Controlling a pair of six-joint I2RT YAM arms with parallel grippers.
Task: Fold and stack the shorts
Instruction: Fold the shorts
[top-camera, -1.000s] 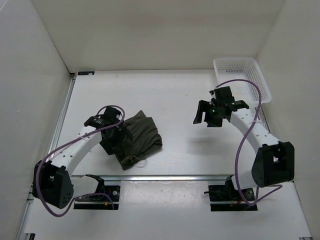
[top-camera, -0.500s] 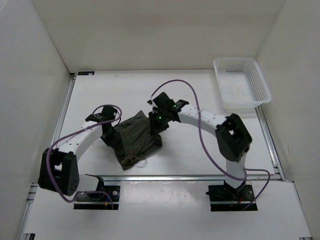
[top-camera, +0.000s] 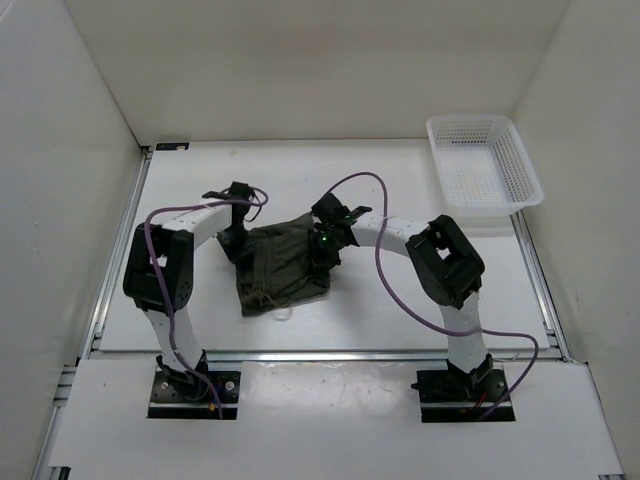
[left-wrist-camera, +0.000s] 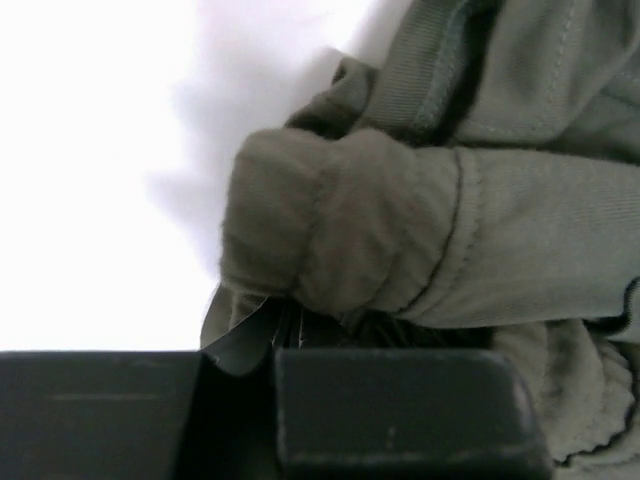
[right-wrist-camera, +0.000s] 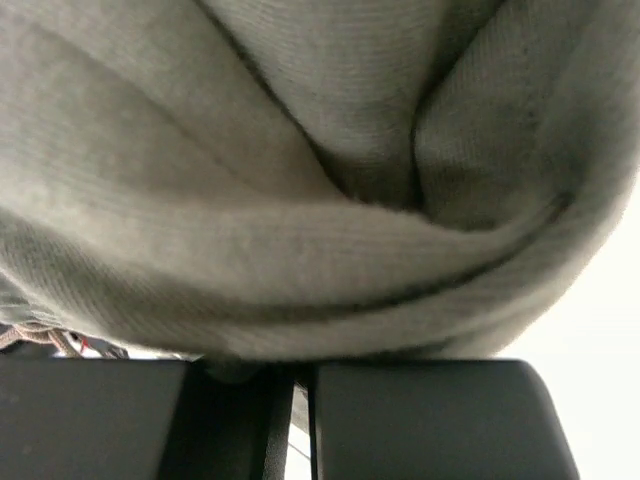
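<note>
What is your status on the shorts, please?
Left hand shut on the shorts. Right hand shut on them too. Shorts crumpled. Nothing in the way.

Bare table (top-camera: 400, 180) lies open behind and right of the shorts (top-camera: 285, 265) — the basket (top-camera: 483, 165) fills the far right corner

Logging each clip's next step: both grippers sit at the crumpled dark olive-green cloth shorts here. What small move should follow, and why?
Probably open both grippers and let go of the shorts. The left gripper and right gripper each look shut on an edge of the dark olive-green soft cloth shorts, which lie bunched, not flat.
</note>
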